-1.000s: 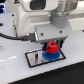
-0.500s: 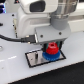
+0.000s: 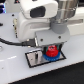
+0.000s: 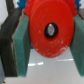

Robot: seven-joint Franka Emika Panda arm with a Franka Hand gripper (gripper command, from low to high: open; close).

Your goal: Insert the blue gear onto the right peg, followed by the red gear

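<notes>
The red gear [image 3: 51,49] sits between the fingers of my gripper [image 3: 51,52], over the right end of the black base plate [image 3: 33,60]. Directly under it lies the wider blue gear [image 3: 49,57], flat on the plate with its rim showing around the red one. In the wrist view the red gear [image 4: 50,27] fills the middle, and a grey tip shows in its dark centre hole [image 4: 50,31]. The teal finger pads [image 4: 22,42] press against its sides, so my gripper [image 4: 50,47] is shut on it. The peg itself is hidden in the exterior view.
The white arm and its housing [image 3: 35,17] hang over the back of the plate. A black cable [image 3: 9,43] runs across the white table at the exterior view's left.
My gripper has sunk a little with the red gear, bringing it closer onto the blue gear. The blue gear and the plate have not moved.
</notes>
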